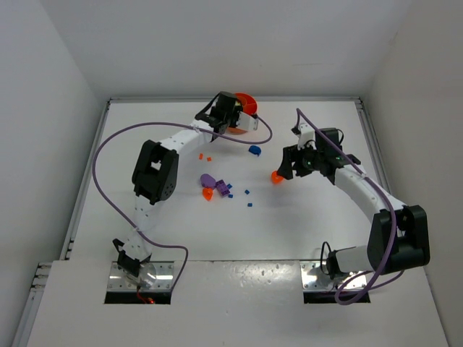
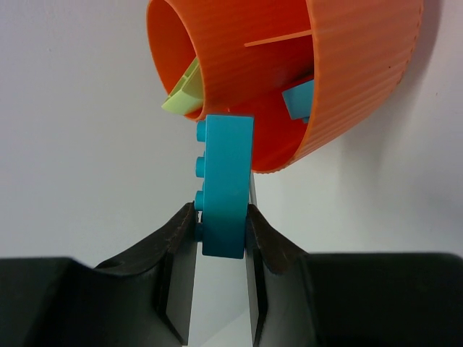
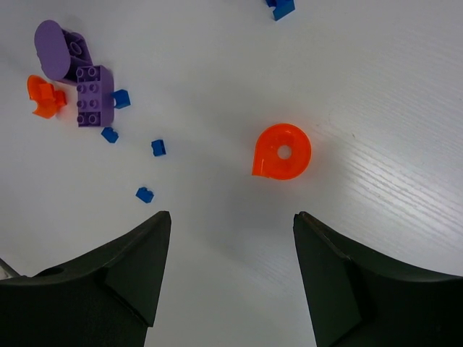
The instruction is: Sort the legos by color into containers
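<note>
In the left wrist view my left gripper [image 2: 223, 211] is shut on a cyan studded brick [image 2: 226, 184], held upright just in front of the round orange dish [image 2: 362, 72]. The dish [image 1: 248, 101] stands at the table's far middle; a lime green piece [image 2: 184, 97] and a light blue piece [image 2: 300, 97] lie in separate compartments. My right gripper [image 3: 231, 217] is open above the table, with a rounded orange piece [image 3: 283, 152] lying just ahead of its tips. Purple bricks [image 3: 94, 96], an orange bit [image 3: 43, 96] and several small blue squares [image 3: 158, 147] lie further left.
A blue piece [image 1: 255, 150] lies between the dish and the right gripper [image 1: 289, 166]. Two tiny orange bits [image 1: 205, 156] sit by the left arm's forearm. The loose pile [image 1: 215, 186] is mid-table. White walls enclose the table on three sides.
</note>
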Robot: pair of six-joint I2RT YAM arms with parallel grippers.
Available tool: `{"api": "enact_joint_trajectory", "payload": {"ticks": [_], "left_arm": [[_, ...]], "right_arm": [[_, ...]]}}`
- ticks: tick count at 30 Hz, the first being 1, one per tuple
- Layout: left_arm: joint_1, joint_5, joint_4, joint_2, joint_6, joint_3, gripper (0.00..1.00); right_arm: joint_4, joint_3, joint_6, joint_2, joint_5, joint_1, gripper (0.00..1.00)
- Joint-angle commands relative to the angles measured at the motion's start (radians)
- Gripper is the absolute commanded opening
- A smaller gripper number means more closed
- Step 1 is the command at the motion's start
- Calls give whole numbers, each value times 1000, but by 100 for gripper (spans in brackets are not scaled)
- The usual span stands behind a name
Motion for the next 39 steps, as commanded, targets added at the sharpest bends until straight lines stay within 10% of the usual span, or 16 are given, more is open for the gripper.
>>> {"api": "enact_joint_trajectory", "payload": {"ticks": [1,28,39], "left_arm": [[-6,18,11,-4,16,11,20],[-6,17,117,-4,-102,33,54],[38,-66,71,-223,-699,-4,60]], "right_arm": [[39,-3,6,-20,-22,-6,70],[48,-3,6,-20,-22,-15,70],[22,17,-15,-30,-101,11,70]]}}
